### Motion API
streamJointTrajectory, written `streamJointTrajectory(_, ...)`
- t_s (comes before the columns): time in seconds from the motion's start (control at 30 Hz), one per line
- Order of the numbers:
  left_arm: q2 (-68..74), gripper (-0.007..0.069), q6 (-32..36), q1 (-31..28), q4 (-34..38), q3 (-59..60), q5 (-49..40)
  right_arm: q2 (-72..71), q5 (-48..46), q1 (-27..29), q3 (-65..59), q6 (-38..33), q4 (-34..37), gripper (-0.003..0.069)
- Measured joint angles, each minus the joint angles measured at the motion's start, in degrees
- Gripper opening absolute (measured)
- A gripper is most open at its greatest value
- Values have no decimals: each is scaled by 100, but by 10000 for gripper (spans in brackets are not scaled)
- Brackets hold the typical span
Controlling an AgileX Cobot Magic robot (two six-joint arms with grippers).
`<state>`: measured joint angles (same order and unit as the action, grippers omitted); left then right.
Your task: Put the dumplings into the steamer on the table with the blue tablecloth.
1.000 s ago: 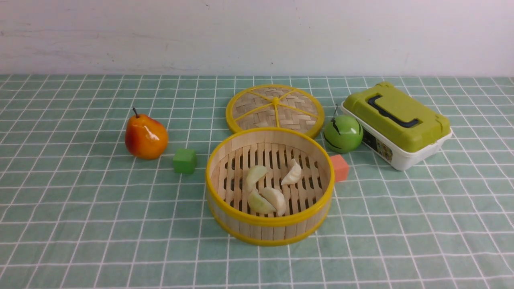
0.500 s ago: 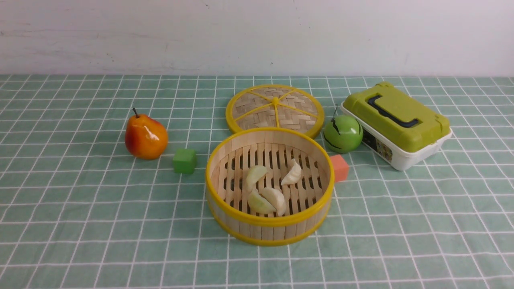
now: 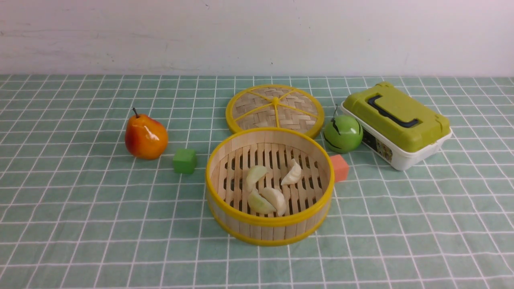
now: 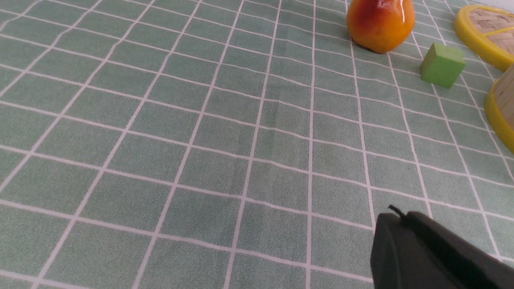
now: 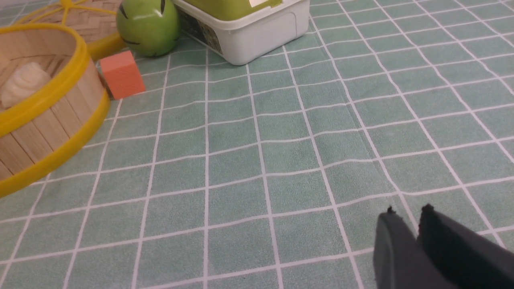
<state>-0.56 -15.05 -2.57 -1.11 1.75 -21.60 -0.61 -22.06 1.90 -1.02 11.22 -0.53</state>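
Already done: four dumplings (image 3: 270,188) were seen lying in the steamer (image 3: 270,224) on the table (image 3: 80,224).
Left gripper (image 4: 395,214): clenched, empty.
Right gripper (image 5: 407,214): slightly parted, nothing held.
Advice: arms were best kept clear of the steamer.

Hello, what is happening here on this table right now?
Nothing is being handled at this moment. All four dumplings already lie inside the steamer on the table, and its lid rests flat behind it. Both arms are out of the front view. The left gripper is shut and empty over bare cloth; the right gripper shows a narrow gap between its fingers and holds nothing.
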Motion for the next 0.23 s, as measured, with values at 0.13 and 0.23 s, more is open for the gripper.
streamJointTrajectory(0.13, 0, -13, 0, 0, 0, 0, 0, 0, -6, 0, 0, 0, 0, 98)
streamJointTrajectory(0.23, 0, -12, 0, 0, 0, 0, 0, 0, -6, 0, 0, 0, 0, 104)
